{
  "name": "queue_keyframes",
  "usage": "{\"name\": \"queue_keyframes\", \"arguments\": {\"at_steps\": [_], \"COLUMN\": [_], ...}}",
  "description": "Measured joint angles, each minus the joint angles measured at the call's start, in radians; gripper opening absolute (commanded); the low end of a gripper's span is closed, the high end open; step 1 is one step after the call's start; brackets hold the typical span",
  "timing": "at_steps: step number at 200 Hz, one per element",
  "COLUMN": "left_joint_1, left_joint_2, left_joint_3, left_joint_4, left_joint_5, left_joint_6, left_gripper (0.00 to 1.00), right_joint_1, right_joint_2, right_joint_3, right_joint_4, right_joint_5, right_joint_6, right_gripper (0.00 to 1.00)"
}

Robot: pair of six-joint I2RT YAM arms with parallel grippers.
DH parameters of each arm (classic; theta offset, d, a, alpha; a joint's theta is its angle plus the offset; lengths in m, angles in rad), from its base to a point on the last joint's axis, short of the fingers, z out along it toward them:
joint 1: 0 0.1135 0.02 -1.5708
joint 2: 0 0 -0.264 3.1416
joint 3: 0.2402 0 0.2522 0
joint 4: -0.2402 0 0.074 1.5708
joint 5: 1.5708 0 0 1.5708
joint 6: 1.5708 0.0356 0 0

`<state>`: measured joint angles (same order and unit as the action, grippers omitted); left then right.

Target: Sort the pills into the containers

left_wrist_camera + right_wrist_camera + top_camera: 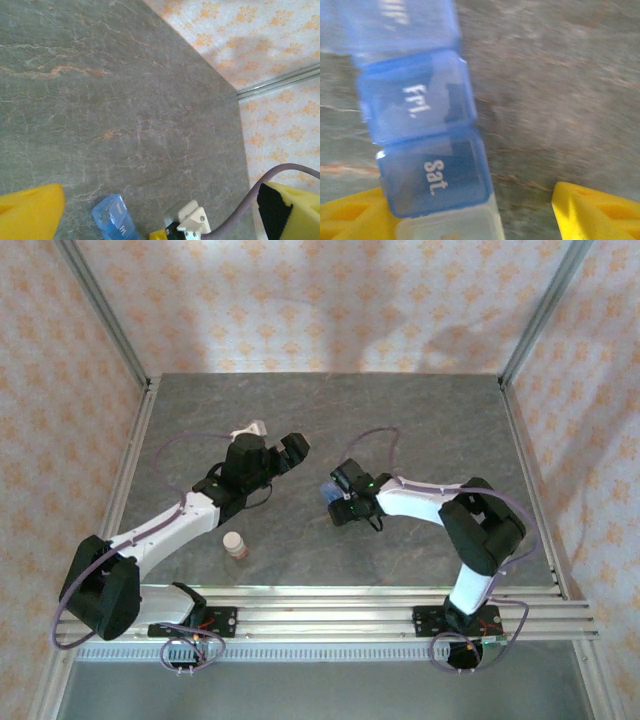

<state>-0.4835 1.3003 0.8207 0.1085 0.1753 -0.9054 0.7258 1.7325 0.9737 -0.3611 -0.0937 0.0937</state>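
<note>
on the counter (560, 75): pill box (420, 135) off-centre between fingers (590, 215) of spread right hand (470, 215); left hand (160, 210) spread. risk: closing may skew the box.

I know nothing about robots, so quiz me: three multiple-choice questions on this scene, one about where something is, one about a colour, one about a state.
1. Where is the white-capped bottle?
A. upright on the table beside the left arm
B. lying at the far wall
C. on the front rail
2. What colour is the pill box?
A. red
B. translucent blue
C. green
3. How is the left hand?
A. shut on the bottle
B. shut on the pill box
C. open, empty
Answers: 1 A, it stands by that arm's forearm. 2 B, its lids are see-through blue. 3 C, its yellow fingers stand wide apart.
</note>
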Motion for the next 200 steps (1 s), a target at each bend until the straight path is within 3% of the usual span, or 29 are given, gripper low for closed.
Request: {"name": "queue_keyframes", "arguments": {"at_steps": [112, 200], "left_joint_1": [0.0, 0.0], "left_joint_2": [0.032, 0.2], "left_joint_3": [0.047, 0.253], "left_joint_4": [-0.032, -0.229], "left_joint_5": [0.027, 0.034], "left_joint_6": [0.044, 0.258], "left_gripper": [1.0, 1.0], "right_joint_1": [-0.16, -0.263], "right_joint_2": [-0.016, -0.171], "right_joint_3": [0.026, 0.037], "right_joint_4": [-0.156, -0.174], "right_joint_5": [0.153, -0.023], "right_joint_6": [0.08, 0.135], "right_gripper": [0.76, 0.8]}}
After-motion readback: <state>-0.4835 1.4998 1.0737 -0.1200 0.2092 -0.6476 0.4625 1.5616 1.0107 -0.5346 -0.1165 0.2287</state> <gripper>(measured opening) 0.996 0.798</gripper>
